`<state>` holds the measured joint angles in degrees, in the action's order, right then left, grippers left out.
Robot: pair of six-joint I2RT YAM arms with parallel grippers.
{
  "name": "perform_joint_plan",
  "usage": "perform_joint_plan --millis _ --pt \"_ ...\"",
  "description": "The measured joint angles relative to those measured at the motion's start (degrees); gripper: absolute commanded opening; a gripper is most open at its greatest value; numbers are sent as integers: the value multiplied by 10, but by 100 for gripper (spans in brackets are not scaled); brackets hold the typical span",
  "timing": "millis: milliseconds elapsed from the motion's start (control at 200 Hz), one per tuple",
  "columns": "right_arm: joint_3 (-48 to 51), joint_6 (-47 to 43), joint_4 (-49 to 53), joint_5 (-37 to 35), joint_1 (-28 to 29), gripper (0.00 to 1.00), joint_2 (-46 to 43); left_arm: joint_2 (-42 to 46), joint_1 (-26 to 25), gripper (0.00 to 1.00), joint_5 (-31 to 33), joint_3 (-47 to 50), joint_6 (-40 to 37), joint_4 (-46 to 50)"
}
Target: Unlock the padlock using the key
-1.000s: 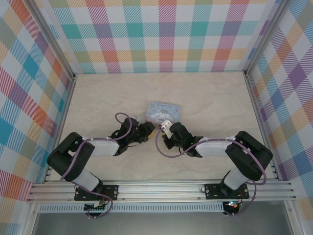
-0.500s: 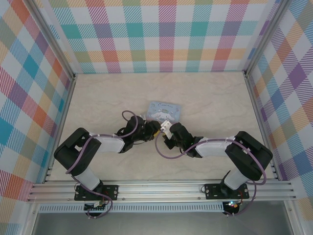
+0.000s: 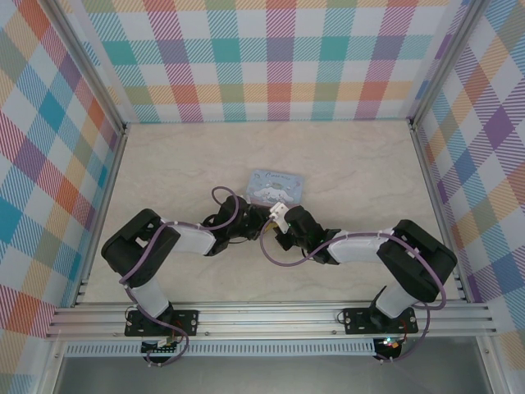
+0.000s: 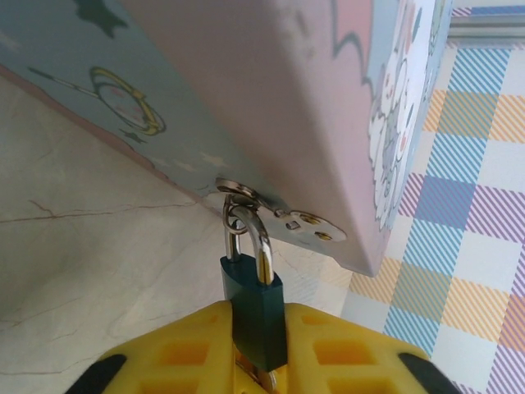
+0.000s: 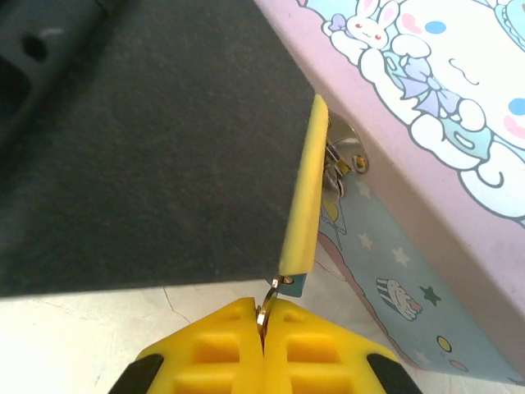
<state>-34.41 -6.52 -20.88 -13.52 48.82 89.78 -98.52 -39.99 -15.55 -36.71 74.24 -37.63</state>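
Observation:
The padlock (image 4: pixel 256 316) has a dark teal body, and its silver shackle (image 4: pixel 262 246) is hooked through the hasp (image 4: pixel 308 223) of the light-blue cartoon tin (image 4: pixel 271 98). My left gripper (image 4: pixel 257 332) is shut on the padlock body, one yellow finger pressed on each side. My right gripper (image 5: pixel 264 307) is shut on the small silver key (image 5: pixel 268 295). The key's tip reaches up to the padlock's bottom end (image 5: pixel 295 284), just under the left gripper's yellow finger (image 5: pixel 302 197). In the top view both grippers (image 3: pixel 256 220) (image 3: pixel 276 217) meet at the tin's near edge.
The tin (image 3: pixel 275 185) lies flat on the pale marble tabletop (image 3: pixel 164 164), mid-table. Checked walls enclose the back and both sides. The left arm's dark body (image 5: pixel 139 139) hangs close above the right gripper. Purple cables loop beside both wrists.
The left arm has reached rightward to the tin's front and its jaws have closed on the padlock. The right gripper has stayed in place, holding the key.

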Motion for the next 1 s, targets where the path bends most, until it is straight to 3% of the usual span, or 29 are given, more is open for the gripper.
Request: perform_joint_plan --millis 175,650,1000 --pt "0 17 3 -3 0 0 1 -2 0 0 0 0 2 -3" --pt "0 148 15 33 -13 0 -8 -12 -5 0 6 -3 10 -20" --pt "29 270 4 179 -86 0 -38 -16 -16 0 6 -3 21 -35"
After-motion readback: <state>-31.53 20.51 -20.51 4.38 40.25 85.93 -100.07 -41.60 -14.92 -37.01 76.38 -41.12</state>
